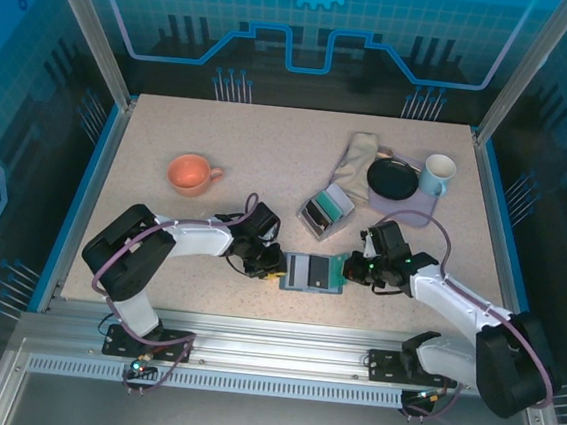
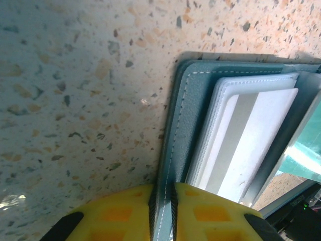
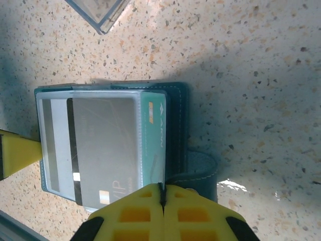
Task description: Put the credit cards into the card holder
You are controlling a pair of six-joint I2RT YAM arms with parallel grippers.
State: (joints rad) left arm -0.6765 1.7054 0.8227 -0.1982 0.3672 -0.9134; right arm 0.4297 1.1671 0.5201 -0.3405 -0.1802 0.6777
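Arms first: both of yours reach inward and low over the table (image 1: 221,126), meeting at the card holder (image 1: 313,274), which lies open and flat close to the near edge, about midway between the two bases. Your left arm folds at its elbow on the left and runs its forearm rightward, so the left gripper (image 2: 163,201) comes at the holder's left edge. Its yellow fingers are clamped on that stitched slate-blue edge, which you see pinched between them in the left wrist view. Your right arm stretches from its base on the right, forearm angled leftward, and sets the right gripper (image 3: 161,198) at the holder's opposite side, beside the strap. Its fingers are pressed together; whether a thin edge is caught between them, you cannot tell. Inside the holder, a grey card (image 3: 100,145) with a dark stripe sits under the clear sleeve, and a teal card (image 3: 154,125) lies just beside it, toward the right gripper. Farther back, a small tray (image 3: 105,15) holds credit cards (image 1: 329,209).
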